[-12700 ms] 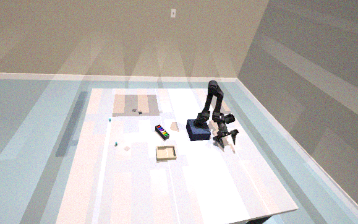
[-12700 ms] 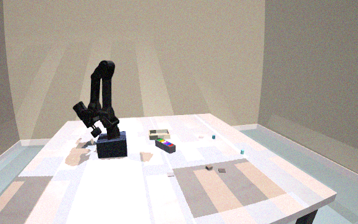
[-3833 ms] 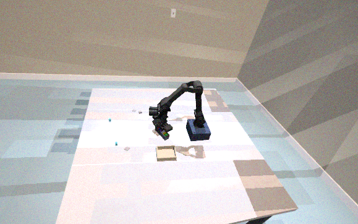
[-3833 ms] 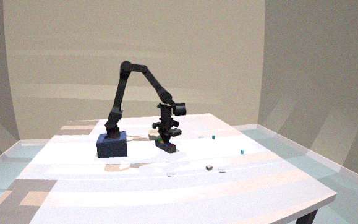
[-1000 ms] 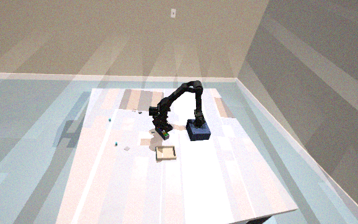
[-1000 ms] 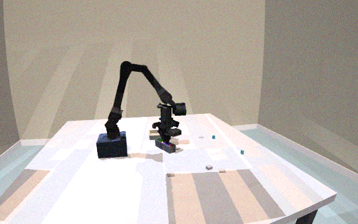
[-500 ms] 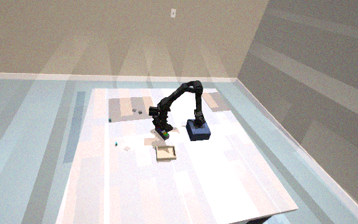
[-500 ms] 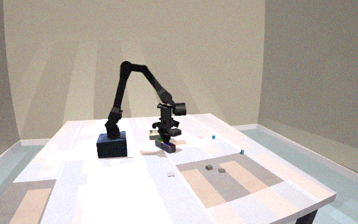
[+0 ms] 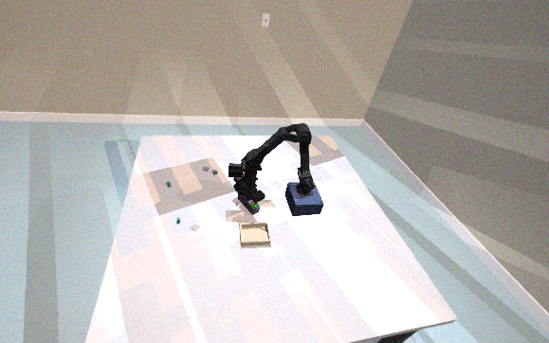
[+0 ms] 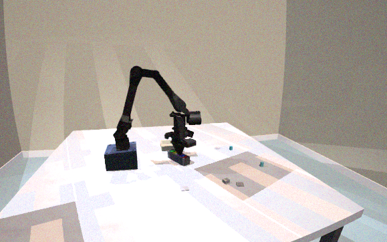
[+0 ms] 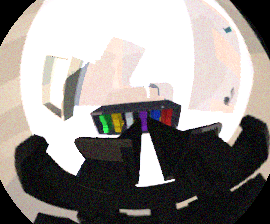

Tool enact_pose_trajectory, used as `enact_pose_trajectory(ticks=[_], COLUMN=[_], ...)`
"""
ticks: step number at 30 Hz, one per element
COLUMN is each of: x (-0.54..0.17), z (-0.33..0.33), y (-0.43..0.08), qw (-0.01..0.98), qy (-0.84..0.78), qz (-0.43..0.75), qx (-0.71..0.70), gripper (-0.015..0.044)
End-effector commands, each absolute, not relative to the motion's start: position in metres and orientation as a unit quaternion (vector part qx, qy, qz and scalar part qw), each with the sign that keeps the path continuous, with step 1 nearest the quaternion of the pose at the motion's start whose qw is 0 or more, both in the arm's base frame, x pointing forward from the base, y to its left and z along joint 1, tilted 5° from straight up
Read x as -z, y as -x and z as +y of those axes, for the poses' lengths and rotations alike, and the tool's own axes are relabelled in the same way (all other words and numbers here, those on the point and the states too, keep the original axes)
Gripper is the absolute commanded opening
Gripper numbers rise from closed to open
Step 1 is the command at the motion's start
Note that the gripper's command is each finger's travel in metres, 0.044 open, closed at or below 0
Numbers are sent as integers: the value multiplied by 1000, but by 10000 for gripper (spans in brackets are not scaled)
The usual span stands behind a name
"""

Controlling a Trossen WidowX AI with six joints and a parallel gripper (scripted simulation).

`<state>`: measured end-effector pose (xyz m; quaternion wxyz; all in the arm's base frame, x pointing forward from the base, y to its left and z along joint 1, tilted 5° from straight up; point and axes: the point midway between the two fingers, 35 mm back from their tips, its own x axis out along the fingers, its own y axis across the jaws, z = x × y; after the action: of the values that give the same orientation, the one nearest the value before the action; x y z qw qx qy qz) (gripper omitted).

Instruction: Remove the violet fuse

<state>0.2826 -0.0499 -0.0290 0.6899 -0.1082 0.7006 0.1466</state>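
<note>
The dark fuse block [image 9: 254, 209] [image 10: 185, 162] [image 11: 136, 106] stands on the table with a row of fuses. In the wrist view the violet fuse [image 11: 144, 120] sits in the row, between a whitish fuse [image 11: 129, 119] and the blue fuse [image 11: 156, 116]. Also in the row are a green fuse [image 11: 104, 123], a yellow fuse [image 11: 117, 122] and a red fuse [image 11: 166, 117]. My gripper [image 11: 143, 121] [image 10: 180, 154] points down at the block and is shut on the violet fuse, with its fingertips on either side. The open tan tray [image 9: 255, 243] [image 10: 166, 146] [image 11: 49, 82] is empty.
The arm's blue base box [image 9: 304, 205] [image 10: 121, 160] stands beside the block. Two small teal pieces [image 9: 169, 184] [image 10: 262, 164] and several small grey pieces [image 9: 206, 169] [image 10: 239, 184] lie on the table on the side of the block away from the base.
</note>
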Motion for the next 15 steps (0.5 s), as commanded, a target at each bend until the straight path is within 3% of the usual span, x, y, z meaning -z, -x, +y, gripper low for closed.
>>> enact_pose_trajectory(ticks=[1,15], x=[29,22], z=[-50,-50], y=[-283,-283], qw=[690,690], qy=[108,108], qz=[701,701], qx=[-147,-147], gripper=[0,0])
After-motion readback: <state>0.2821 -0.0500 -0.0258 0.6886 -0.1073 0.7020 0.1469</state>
